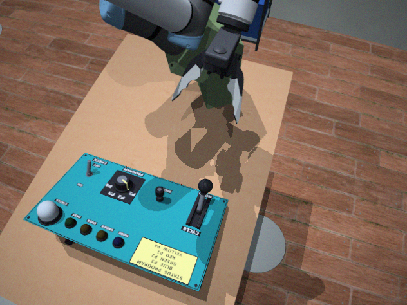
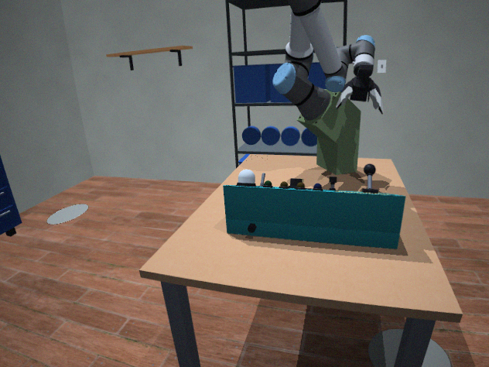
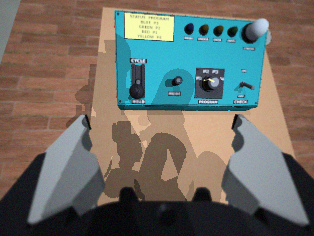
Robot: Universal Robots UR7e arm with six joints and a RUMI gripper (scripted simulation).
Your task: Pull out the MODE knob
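The arm reaches over the far part of the wooden table, its grey links folded above a green pedestal that stands on the table behind the console. The wrist tilts toward the console, so the wrist view looks down across the panel from the far side. The gripper hangs in the air above the table's far half, well apart from the console; its 2 pale fingers are spread to their widest with nothing between them.

The teal console lies on the near half of the table, turned slightly askew to the table's edges. The MODE knob, a small black knob on a short stem, stands upright near the middle of the panel, between the PROGRAM dial and the CYCLE lever. In the wrist view the same knob sits just above its label. A toggle switch marked CHECK occupies one far corner, a white dome marked STATUS the near corner on the same side. 4 dark round buttons run in a row beside the dome, followed by a yellow legend card.
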